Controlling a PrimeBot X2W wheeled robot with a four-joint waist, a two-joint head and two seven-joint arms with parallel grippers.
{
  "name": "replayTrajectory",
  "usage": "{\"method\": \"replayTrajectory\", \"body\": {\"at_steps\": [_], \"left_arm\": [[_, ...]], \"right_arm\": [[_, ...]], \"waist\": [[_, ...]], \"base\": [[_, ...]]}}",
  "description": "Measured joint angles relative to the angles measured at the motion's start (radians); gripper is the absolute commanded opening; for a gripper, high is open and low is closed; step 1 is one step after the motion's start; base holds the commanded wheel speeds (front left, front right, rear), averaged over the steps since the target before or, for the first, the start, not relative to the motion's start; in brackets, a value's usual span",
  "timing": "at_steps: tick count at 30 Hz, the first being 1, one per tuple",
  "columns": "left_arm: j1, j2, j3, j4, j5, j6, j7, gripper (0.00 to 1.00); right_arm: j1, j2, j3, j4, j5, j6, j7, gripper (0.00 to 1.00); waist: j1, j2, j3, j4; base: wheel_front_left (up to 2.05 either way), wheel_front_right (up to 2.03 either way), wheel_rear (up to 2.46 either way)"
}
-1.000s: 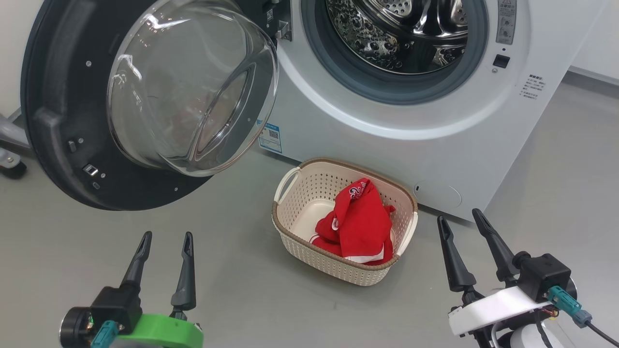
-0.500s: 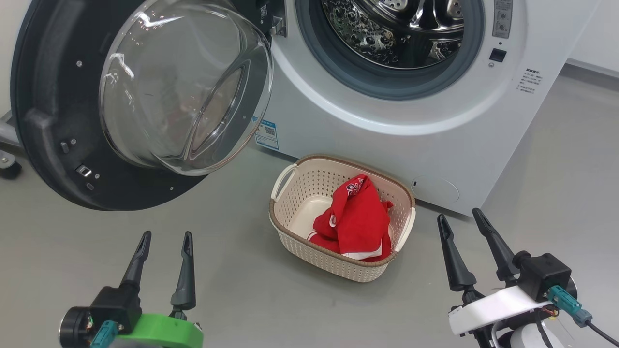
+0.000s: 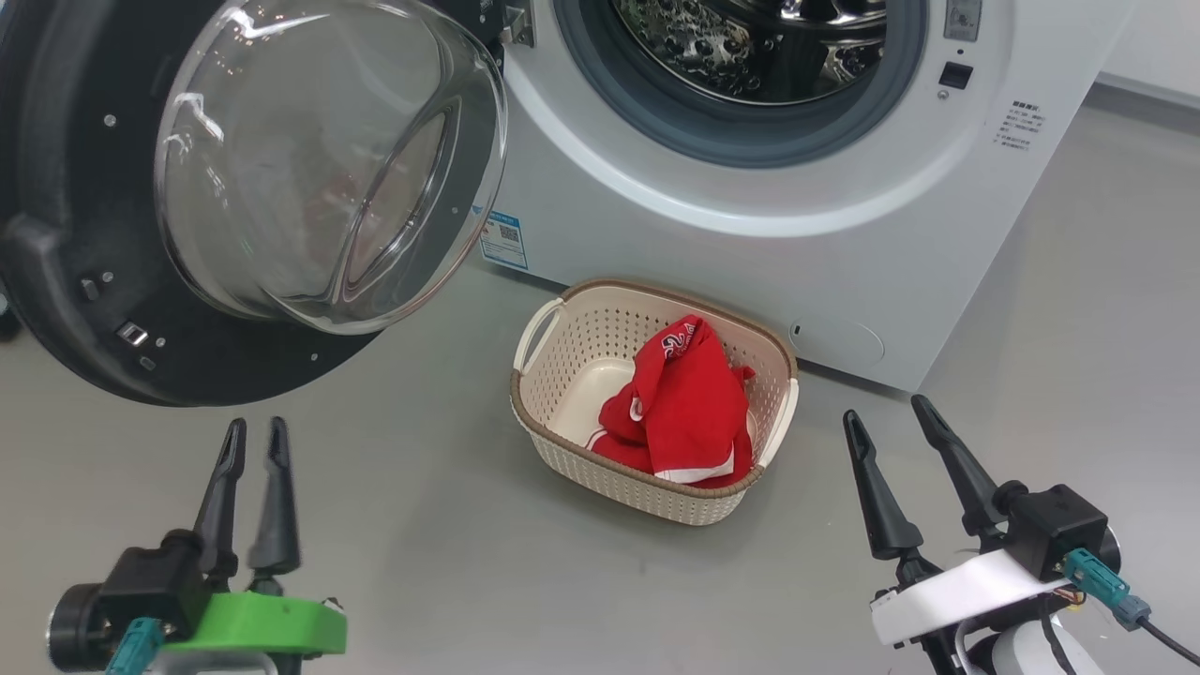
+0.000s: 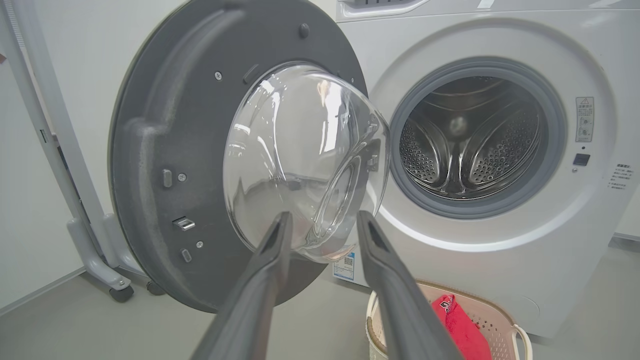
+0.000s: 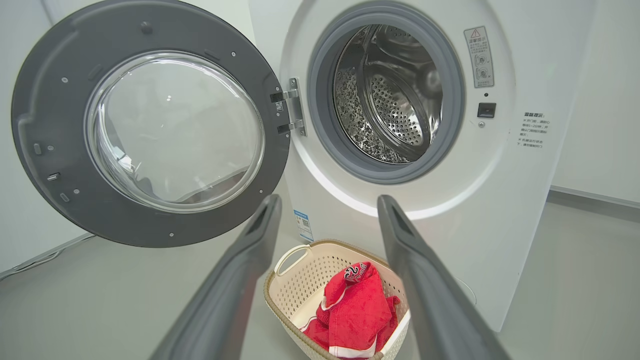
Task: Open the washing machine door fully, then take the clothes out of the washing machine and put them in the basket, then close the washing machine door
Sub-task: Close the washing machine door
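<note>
Both claws free, clothes in the basket, door swung open.

My left claw [image 3: 255,433] hangs low over the floor [image 3: 450,553], fingers a narrow gap apart and gripping nothing. My right claw [image 3: 884,412] is spread wider, also released. Ahead and between them the basket [image 3: 600,480] sits on the floor just before the washing machine [image 3: 712,253], with the red clothes [image 3: 684,403] heaped in its right half. The washing machine door [image 3: 66,187] stands out to the left.
</note>
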Motion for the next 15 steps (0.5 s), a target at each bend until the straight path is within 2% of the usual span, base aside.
{"method": "replayTrajectory", "body": {"at_steps": [5,9,15], "left_arm": [[-0.004,0.018,0.056,-0.047,0.006,0.009,0.0,0.0],[-0.029,0.059,0.104,-0.095,0.026,0.009,0.0,0.0],[-0.115,0.1,0.227,-0.169,-0.009,0.017,0.0,0.0]], "right_arm": [[-0.017,-0.01,0.001,-0.023,-0.009,0.0,0.0,1.0],[-0.042,-0.019,0.003,-0.05,-0.017,0.0,0.0,1.0],[-0.059,-0.047,0.002,-0.067,-0.028,0.0,0.0,1.0]], "waist": [[0.0,0.0,0.033,-0.012],[0.0,0.0,0.066,-0.024],[0.0,0.0,0.12,-0.042]], "base": [[0.0,0.0,0.0],[0.0,0.0,0.0],[0.0,0.0,0.0]]}}
